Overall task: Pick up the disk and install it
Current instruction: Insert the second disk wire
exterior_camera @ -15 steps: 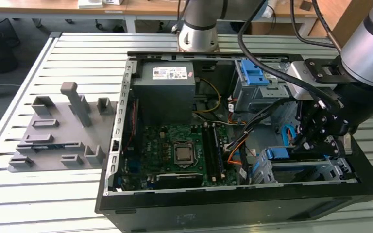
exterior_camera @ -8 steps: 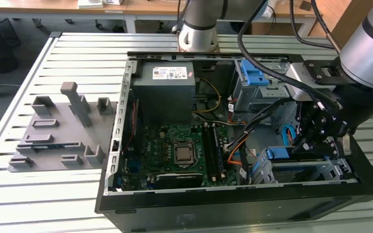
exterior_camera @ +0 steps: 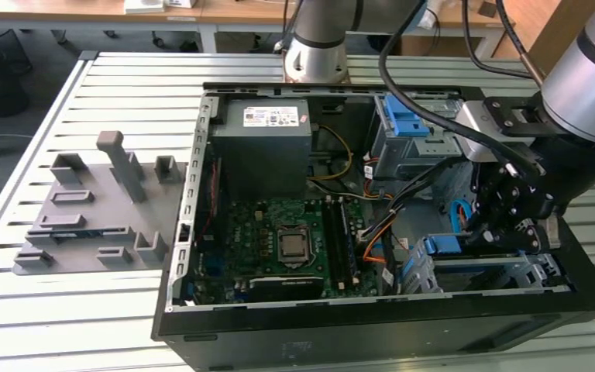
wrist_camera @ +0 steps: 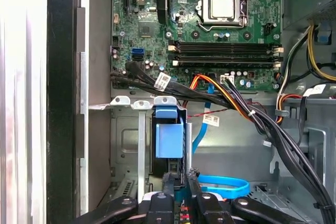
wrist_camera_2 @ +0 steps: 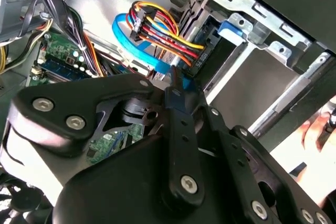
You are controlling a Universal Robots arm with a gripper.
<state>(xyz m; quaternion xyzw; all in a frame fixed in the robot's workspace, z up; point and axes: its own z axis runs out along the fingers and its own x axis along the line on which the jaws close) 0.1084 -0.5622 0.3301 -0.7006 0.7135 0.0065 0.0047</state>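
Inside the open computer case (exterior_camera: 189, 232), by the metal drive cage (exterior_camera: 504, 271) at the exterior view's right:

Arm: reaches down into the case from the exterior view's upper right, its black wrist low over the cage.

Gripper: the gripper (wrist_camera: 179, 182) sits at the cage mouth; in the second wrist view it (wrist_camera_2: 176, 80) points toward the blue-trimmed bay.

Fingers: the fingers (wrist_camera: 169, 187) are drawn close together, nearly parallel, not gripping the disk; the blue end of the disk shows above them in the first wrist view.

Disk: the disk (wrist_camera: 169, 140) stands on edge inside the cage slot, its blue carrier and handle facing the camera, framed by the cage's metal rails. In the exterior view its blue handle (exterior_camera: 442, 246) shows just beside the gripper.

Cables: a bundle of black, orange, red and yellow wires (wrist_camera: 247, 111) crosses between the motherboard and the cage; a blue flat data cable (wrist_camera: 223, 184) loops just beside the fingers.

Motherboard: the green motherboard (wrist_camera: 210, 35) lies beyond the cage, processor seated in its socket.

Power supply: a grey power supply box (exterior_camera: 266, 147) sits at the case's far end.

Surface: the case rests on a slatted metal surface (exterior_camera: 91, 101), with a grey moulded fixture (exterior_camera: 91, 209) toward the exterior view's left.
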